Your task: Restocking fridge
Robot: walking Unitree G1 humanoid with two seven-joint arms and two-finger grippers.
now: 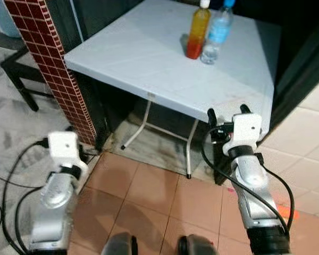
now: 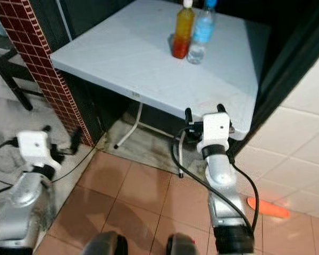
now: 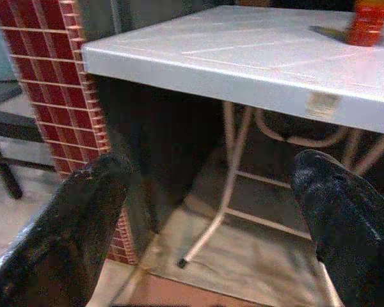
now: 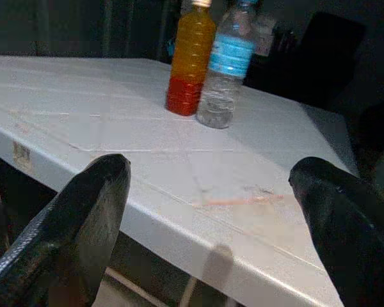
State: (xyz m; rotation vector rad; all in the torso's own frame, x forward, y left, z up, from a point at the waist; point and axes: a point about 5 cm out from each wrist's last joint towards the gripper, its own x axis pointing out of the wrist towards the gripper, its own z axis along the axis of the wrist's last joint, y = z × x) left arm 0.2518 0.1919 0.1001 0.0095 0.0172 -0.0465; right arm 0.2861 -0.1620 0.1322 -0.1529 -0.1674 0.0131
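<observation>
Two bottles standing on the white table (image 1: 149, 58), near its far side: an orange bottle (image 1: 198, 31) and a clear bottle (image 1: 218, 33) with a blue label, side by side and touching. Right gripper (image 1: 228, 113) up at the table's near edge, wide open, holding nothing, well apart from the bottles. Left gripper (image 3: 205, 211) lower down, open too and holding nothing, near the red brick post (image 1: 53, 58). Thin white legs under the table. Brown floor tiles (image 1: 149, 202) below.
</observation>
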